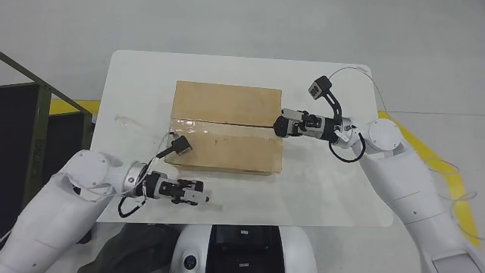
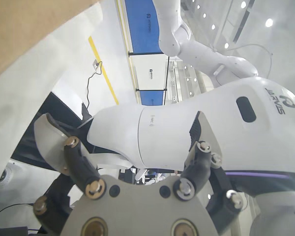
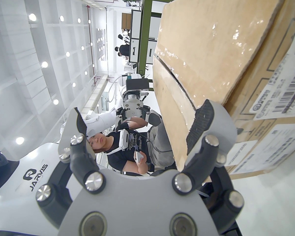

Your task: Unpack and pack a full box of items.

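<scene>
L hand (image 2: pixel 120 120), R hand (image 3: pixel 141 111) open beside taped box (image 1: pixel 225 127).

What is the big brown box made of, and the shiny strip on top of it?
The big brown box looks like matte cardboard: its flap edge shows a raw brown rim. The shiny strip along the top seam seems clear plastic tape, since it glints and wrinkles.

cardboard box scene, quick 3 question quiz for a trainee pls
1. True or false: the cardboard box has its top flaps standing up open.
2. Where is the right gripper? A) at the end of the box's top seam B) inside the box C) on the floor
3. Fill in: the left gripper, near the box's front corner, is ___ and holds nothing.

Key: 1 false; 2 A; 3 open
</scene>
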